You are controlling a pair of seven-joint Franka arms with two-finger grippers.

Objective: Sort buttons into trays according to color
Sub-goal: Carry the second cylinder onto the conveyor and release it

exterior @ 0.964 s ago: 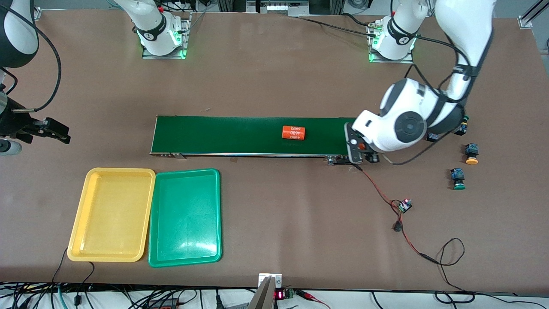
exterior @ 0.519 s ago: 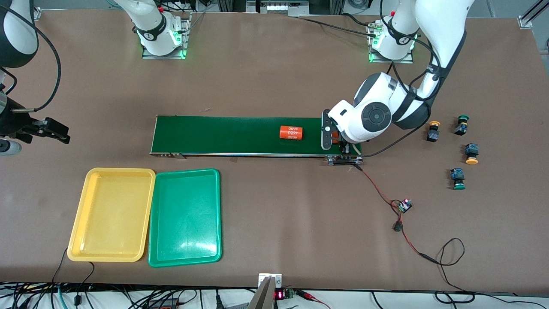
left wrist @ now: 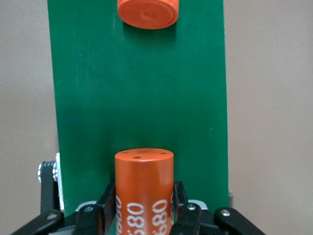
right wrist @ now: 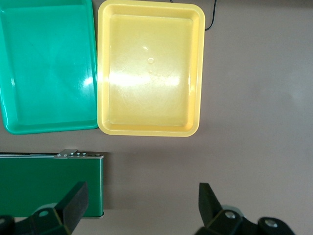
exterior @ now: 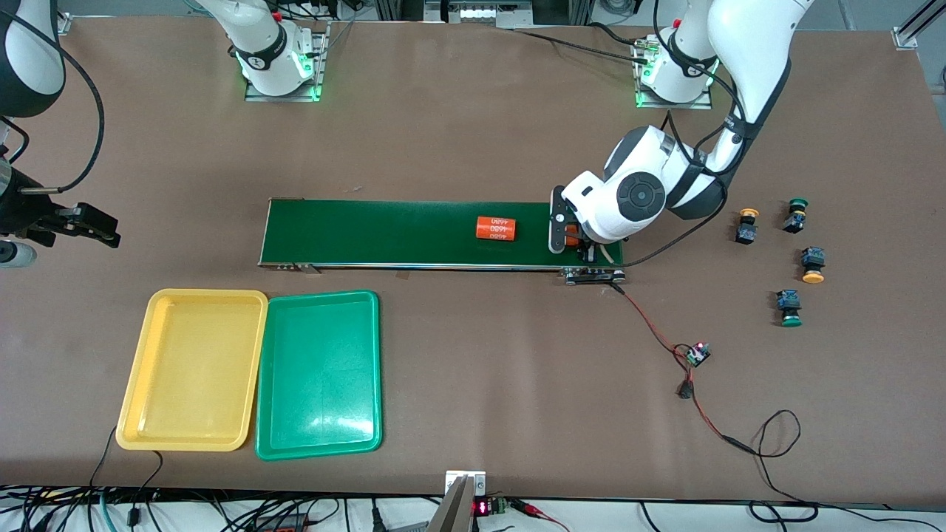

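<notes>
Two buttons with yellow caps [exterior: 746,225] [exterior: 812,264] and two with green caps [exterior: 796,214] [exterior: 789,308] stand on the table at the left arm's end. The yellow tray [exterior: 192,369] [right wrist: 149,68] and the green tray [exterior: 319,373] [right wrist: 46,63] lie side by side, both empty. My left gripper [exterior: 573,244] [left wrist: 144,188] is over the conveyor belt's end, opening around an orange cylinder [left wrist: 144,196] with white print. Open and holding nothing, my right gripper [exterior: 103,227] [right wrist: 142,205] waits over bare table past the belt's end nearest the right arm.
The long dark-green conveyor belt [exterior: 384,233] [left wrist: 139,98] crosses the table's middle. A second orange cylinder [exterior: 495,229] [left wrist: 148,12] lies on it. A red-and-black wire with a small circuit board [exterior: 697,355] trails from the belt's end toward the front camera.
My left arm has moved a little farther over the belt's end and lowered the orange cylinder. The cylinder on the belt has drifted toward the right arm's end. The right arm stayed still.
</notes>
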